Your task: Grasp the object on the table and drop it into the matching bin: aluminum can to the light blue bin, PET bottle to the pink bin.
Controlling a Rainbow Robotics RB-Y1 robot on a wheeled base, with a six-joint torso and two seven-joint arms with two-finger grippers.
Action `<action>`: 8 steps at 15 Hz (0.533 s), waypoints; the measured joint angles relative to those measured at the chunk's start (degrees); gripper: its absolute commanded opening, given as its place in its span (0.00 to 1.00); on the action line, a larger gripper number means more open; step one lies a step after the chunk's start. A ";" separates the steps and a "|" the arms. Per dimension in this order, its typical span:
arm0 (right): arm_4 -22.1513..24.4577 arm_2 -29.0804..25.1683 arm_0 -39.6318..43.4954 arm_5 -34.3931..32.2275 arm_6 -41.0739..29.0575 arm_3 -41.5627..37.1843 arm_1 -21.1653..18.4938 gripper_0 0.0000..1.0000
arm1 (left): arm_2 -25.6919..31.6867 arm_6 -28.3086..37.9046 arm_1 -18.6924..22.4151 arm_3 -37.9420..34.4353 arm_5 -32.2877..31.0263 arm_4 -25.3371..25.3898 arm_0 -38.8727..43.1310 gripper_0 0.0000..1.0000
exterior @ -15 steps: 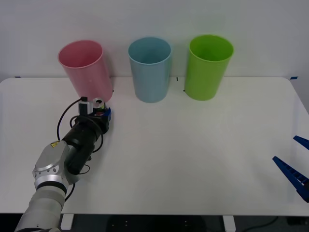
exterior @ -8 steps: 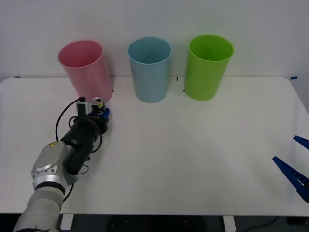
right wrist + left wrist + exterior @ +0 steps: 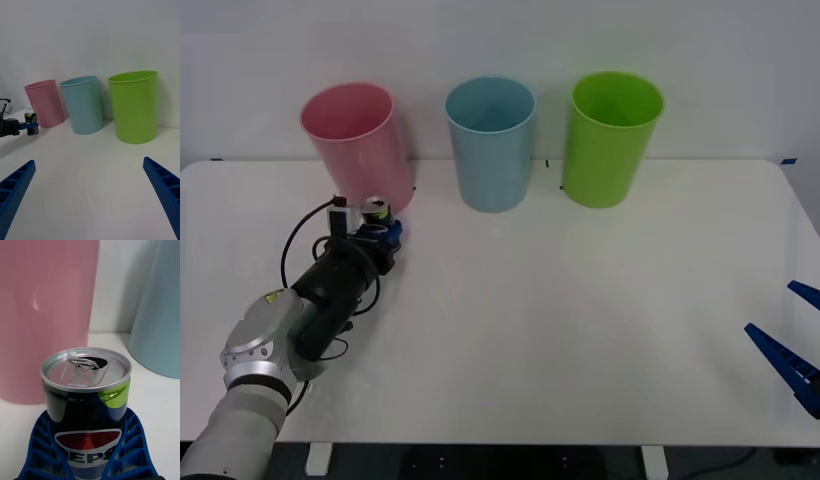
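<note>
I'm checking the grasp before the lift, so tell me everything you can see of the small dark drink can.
The small dark aluminium drink can stands upright, short beside the tall pink plastic bin just behind it. Its silver top has a pull tab and an already opened mouth. The glossy dark side carries a round red-white-blue logo with dark Pepsi lettering and reflects a green patch. The left gripper is closed around it, blue ribbed fingers curving against both sides. Whether its base touches the white table cannot be told.

We see a dark Pepsi can (image 3: 87, 405) with silver top and red-white-blue logo. Behind it stand the pink bin (image 3: 358, 145), light blue bin (image 3: 491, 142) and green bin (image 3: 612, 137).
</note>
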 measured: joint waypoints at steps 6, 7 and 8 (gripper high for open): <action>0.00 0.00 0.00 0.00 0.01 0.00 0.00 1.00 | -4.68 0.56 3.41 -12.86 -1.17 6.07 7.76 0.00; 0.00 0.00 0.00 0.00 0.00 0.00 0.00 1.00 | -4.78 0.72 3.54 -15.18 -1.44 6.39 8.96 0.00; 0.00 0.00 0.00 0.00 0.01 0.00 0.00 1.00 | -4.84 0.94 3.56 -17.40 -1.65 6.57 9.91 0.00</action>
